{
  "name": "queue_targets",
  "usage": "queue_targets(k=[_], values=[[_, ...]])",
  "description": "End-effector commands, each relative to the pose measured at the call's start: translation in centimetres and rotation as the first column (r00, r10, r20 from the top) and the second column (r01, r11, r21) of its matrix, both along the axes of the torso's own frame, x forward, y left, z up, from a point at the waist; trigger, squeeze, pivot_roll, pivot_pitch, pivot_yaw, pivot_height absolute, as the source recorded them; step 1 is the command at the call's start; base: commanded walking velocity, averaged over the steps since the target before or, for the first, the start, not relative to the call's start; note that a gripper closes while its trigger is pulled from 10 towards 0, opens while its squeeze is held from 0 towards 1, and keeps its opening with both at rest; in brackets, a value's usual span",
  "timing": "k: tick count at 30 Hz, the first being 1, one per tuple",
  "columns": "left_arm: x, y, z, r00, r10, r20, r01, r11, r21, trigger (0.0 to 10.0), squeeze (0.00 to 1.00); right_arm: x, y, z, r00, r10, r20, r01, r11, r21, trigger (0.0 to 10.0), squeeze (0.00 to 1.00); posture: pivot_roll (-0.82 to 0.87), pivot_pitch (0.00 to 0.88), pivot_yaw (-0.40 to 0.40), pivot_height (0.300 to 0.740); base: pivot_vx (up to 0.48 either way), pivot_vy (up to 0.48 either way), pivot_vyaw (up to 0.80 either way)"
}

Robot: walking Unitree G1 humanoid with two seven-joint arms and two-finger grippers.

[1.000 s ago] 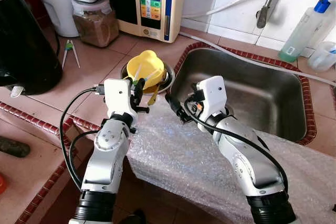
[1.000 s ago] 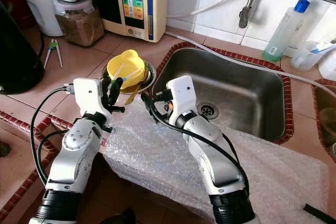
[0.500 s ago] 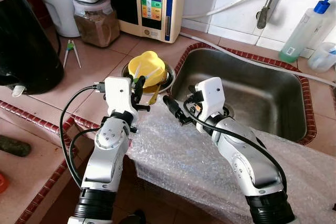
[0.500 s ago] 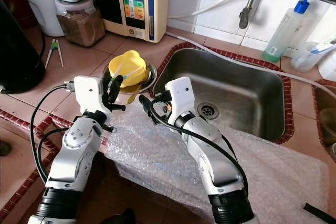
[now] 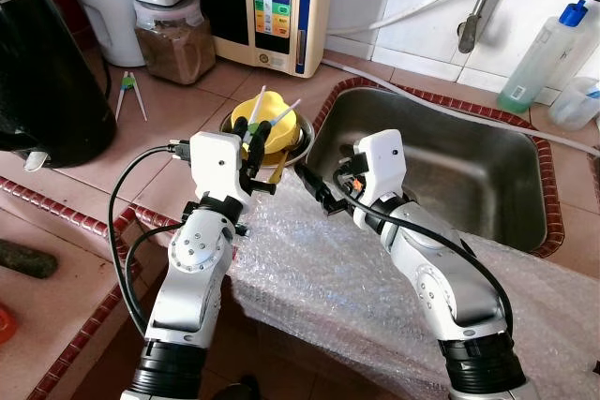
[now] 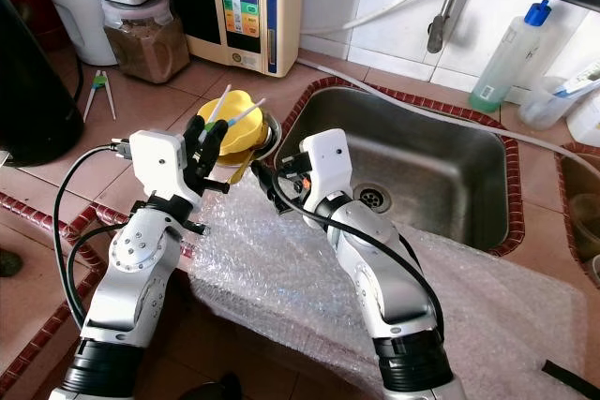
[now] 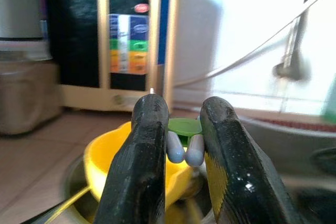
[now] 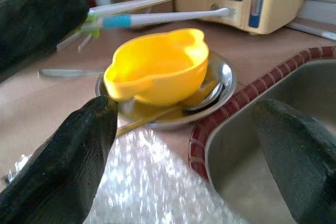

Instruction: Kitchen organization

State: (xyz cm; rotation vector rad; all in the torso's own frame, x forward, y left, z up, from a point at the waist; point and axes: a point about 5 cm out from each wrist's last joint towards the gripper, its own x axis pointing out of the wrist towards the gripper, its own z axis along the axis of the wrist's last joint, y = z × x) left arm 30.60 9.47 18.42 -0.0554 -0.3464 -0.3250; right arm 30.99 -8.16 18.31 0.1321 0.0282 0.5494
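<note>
Since one second earlier, the left gripper (image 5: 257, 134) had risen, lifting the chopsticks (image 5: 267, 111) clear of the yellow bowl (image 5: 274, 135); they were pinched between its fingers (image 7: 149, 145). The right gripper (image 5: 314, 193) hovered spread just beside, over the bubble wrap (image 5: 328, 269). Judged early: chopsticks collected, not yet stowed; bowl and dish (image 6: 266, 140) remained on the worktop (image 5: 169, 128).

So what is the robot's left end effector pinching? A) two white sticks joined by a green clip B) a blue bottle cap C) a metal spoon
A: the left end effector is shut on the two white plastic sticks joined by a green clip, held up above the yellow plastic bowl.
</note>
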Motion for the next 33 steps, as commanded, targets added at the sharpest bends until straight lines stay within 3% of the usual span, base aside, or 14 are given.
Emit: queue_targets(k=[1, 4, 11, 16, 18, 28, 31, 33], values=[[-0.2, -0.8, 1.4, 0.997, -0.065, 0.046, 0.066, 0.997, -0.029, 0.0, 0.00, 0.5, -0.7, 0.2, 0.999, -0.036, -0.032, 0.038, 0.997, 0.061, 10.0, 0.00, -0.05, 0.091, -0.066, 0.740, 0.000, 0.000, 0.00], [-0.7, -2.0, 2.2, 0.981, -0.184, 0.063, 0.189, 0.977, -0.096, 0.0, 0.00, 1.2, -1.2, 0.7, 0.993, -0.064, -0.100, 0.086, 0.969, 0.233, 10.0, 0.00, -0.05, 0.086, -0.073, 0.740, 0.000, 0.000, 0.00], [-1.2, -3.5, 2.1, 0.963, -0.261, 0.067, 0.267, 0.958, -0.101, 0.0, 0.00, 1.8, -1.8, 1.4, 0.987, -0.076, -0.144, 0.127, 0.915, 0.384, 10.0, 0.00, -0.05, 0.083, -0.076, 0.740, 0.000, 0.000, 0.00], [-1.3, -4.2, 1.7, 0.950, -0.307, 0.058, 0.311, 0.946, -0.090, 0.0, 0.00, 2.3, -2.4, 1.6, 0.970, -0.074, -0.233, 0.195, 0.808, 0.555, 10.0, 0.00, -0.06, 0.079, -0.075, 0.740, 0.000, 0.000, 0.00], [-1.3, -4.2, 1.6, 0.950, -0.308, 0.054, 0.312, 0.946, -0.088, 0.0, 0.00, 2.2, -2.4, 1.9, 0.974, -0.060, -0.220, 0.180, 0.794, 0.580, 10.0, 0.00, -0.06, 0.080, -0.075, 0.740, 0.000, 0.000, 0.00], [-0.7, -3.1, 1.6, 0.978, -0.202, 0.055, 0.206, 0.975, -0.087, 0.0, 0.00, 1.8, -3.9, 0.4, 0.957, -0.099, -0.273, 0.233, 0.822, 0.520, 10.0, 0.00, -0.06, 0.086, -0.075, 0.740, 0.000, 0.000, 0.00], [-0.6, -3.0, 1.5, 0.979, -0.198, 0.051, 0.202, 0.976, -0.086, 0.0, 0.00, 0.6, -3.6, 0.0, 0.962, 0.018, -0.271, 0.127, 0.852, 0.509, 10.0, 0.00, -0.07, 0.086, -0.074, 0.740, 0.000, 0.000, 0.00], [-0.6, -3.0, 1.5, 0.978, -0.200, 0.052, 0.204, 0.975, -0.083, 0.0, 0.00, 0.3, -3.6, 0.0, 0.968, 0.030, -0.249, 0.096, 0.874, 0.477, 10.0, 0.00, -0.07, 0.085, -0.074, 0.740, 0.000, 0.000, 0.00]])
